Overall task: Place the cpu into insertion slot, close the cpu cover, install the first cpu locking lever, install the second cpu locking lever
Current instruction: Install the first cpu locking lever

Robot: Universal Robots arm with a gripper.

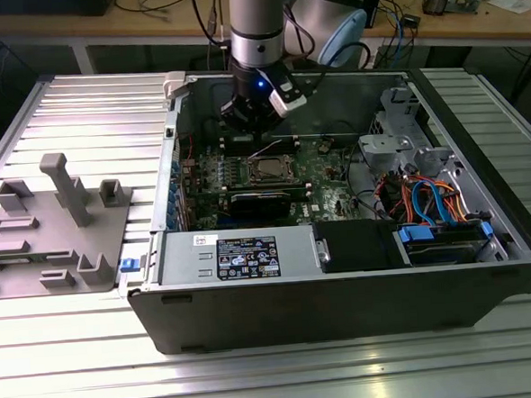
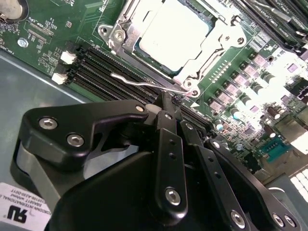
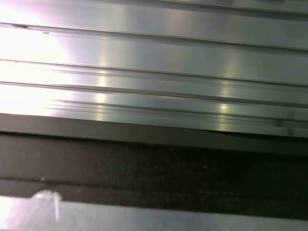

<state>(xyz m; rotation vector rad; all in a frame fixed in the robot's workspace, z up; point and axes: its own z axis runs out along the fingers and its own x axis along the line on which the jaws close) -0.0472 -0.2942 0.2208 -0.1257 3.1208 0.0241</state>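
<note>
Cpu seated in insertion slot, cpu cover closed

A ribbed aluminium table fronts a cluttered wooden bench.

The ribbed silver aluminium worktop looks brushed and shiny, throwing broad glare in the first wrist view. The open dark grey sheet-metal computer case has a dull, matt skin. The green motherboard is a glossy lacquered board. The square silver-grey metal-topped cpu looks smooth and satin-bright, and the thin silver metal cpu cover around it gleams like polished steel, as does the thin bare wire lever. The black end effector looks like smooth, semi-gloss plastic with bright metal screws. The grey moulded fixture block seems matt plastic.
</note>
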